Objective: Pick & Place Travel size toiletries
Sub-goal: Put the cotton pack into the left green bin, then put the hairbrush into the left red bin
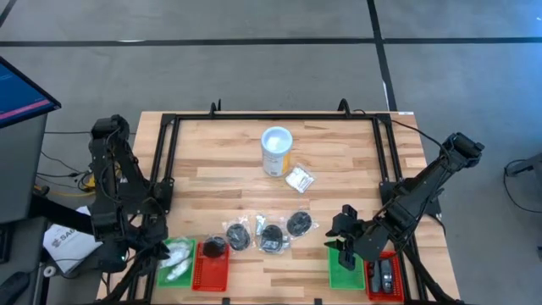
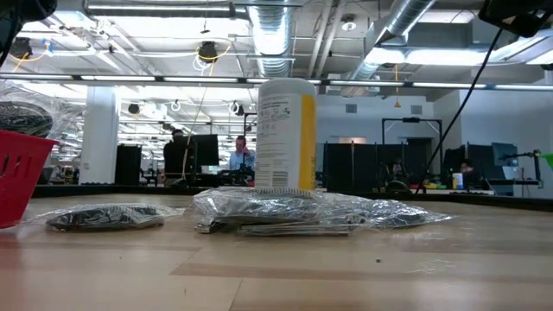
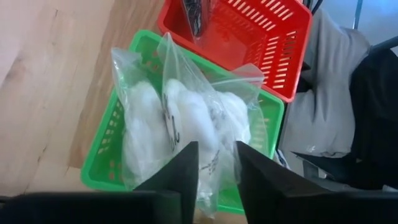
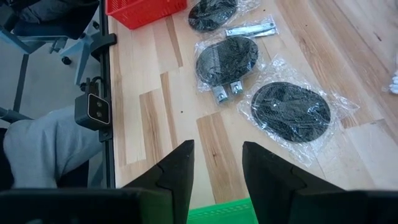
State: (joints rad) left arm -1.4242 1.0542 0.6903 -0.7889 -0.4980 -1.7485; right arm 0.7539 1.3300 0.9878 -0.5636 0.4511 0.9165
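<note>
White packets going into the green tray

The left tool (image 3: 211,171) hangs over the green tray (image 3: 102,155) at the counter's near left corner, fingers parted around a clear-wrapped white packet (image 3: 186,124) — not clearly gripping. It should lift straight up so the wrap doesn't snag. The right tool (image 4: 214,165) waits half-spread; beyond lie black round packets (image 4: 290,112) — farthest, one white packet (image 1: 299,179).

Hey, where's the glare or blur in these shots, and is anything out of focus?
Low view: ceiling lights glint off the packets' clear wrap; the red tray at the edge is soft, the table up close blurred. Left wrist view: the fingers are a dark blur before the white packets. High view: even light, no glare.
</note>
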